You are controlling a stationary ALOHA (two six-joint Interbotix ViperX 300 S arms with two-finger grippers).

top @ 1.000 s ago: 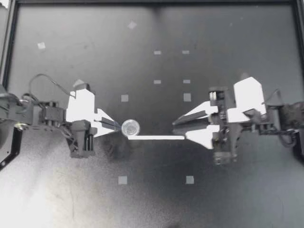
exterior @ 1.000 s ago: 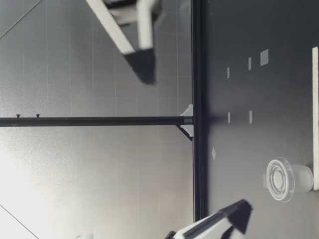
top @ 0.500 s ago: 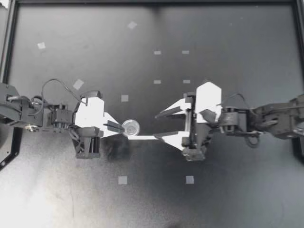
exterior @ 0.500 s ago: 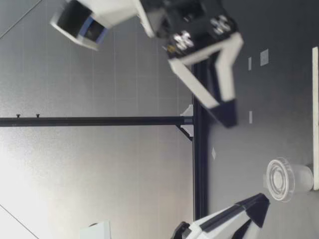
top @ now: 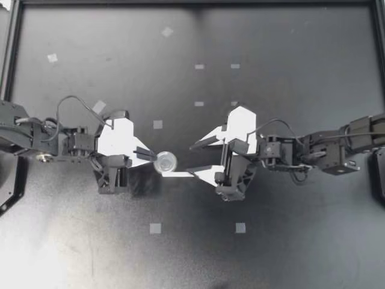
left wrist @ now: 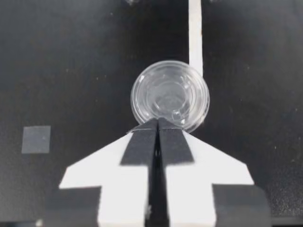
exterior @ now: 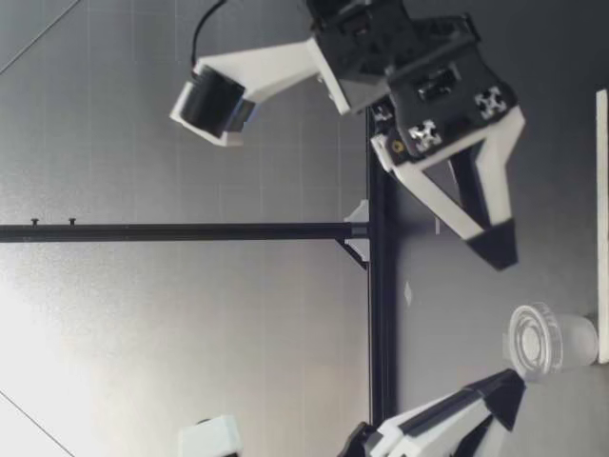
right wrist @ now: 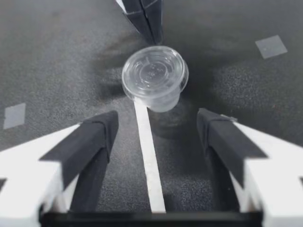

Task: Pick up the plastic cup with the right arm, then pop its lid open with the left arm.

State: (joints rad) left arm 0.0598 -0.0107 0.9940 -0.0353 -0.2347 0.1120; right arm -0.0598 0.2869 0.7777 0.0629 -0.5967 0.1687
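Flanking one cup point(top: 165, 161), one strip point(top: 178, 174) | left fingers point(top: 143, 153) together | right fingers point(top: 203, 142) apart

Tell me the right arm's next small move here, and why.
Probably ease my right gripper forward along the white strip until its open fingers straddle the clear cup. The cup stands ahead of those fingers, not yet between them, while my left gripper, shut, sits at the cup's far side, seemingly bracing it.

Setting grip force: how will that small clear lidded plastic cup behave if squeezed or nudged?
The small clear lidded plastic cup looks thin and empty: probably light, easily dented. Wider at lid than base, it may tip if my left gripper pushes its rim.
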